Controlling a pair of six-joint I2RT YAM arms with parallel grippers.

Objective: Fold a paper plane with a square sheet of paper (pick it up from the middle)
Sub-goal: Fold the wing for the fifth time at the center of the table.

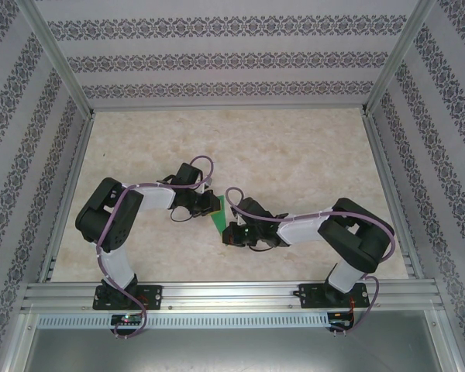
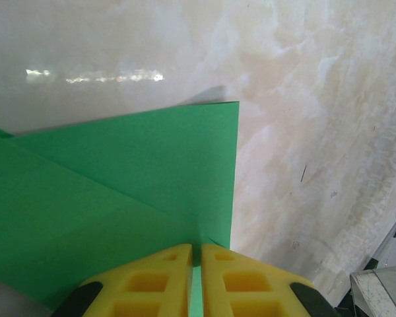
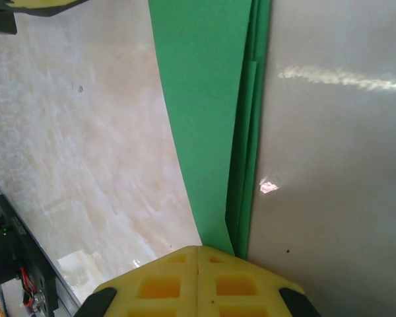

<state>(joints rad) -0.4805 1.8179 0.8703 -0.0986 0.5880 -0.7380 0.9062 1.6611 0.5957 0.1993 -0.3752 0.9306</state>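
Note:
The square sheet of paper is bright green and folded into a narrow, layered dart shape, a paper plane, at the table's middle between my two grippers. In the left wrist view the paper shows a diagonal crease, and my left gripper is shut on its edge, green showing in the slit between the yellow fingers. In the right wrist view the paper runs away as a long strip with stacked layers. My right gripper is shut, its tips over the paper's narrow end. From above, the left gripper and the right gripper nearly meet.
The marble-patterned table is walled by patterned panels on three sides. An aluminium rail carrying both arm bases runs along the near edge. A black frame part lies at the left of the right wrist view.

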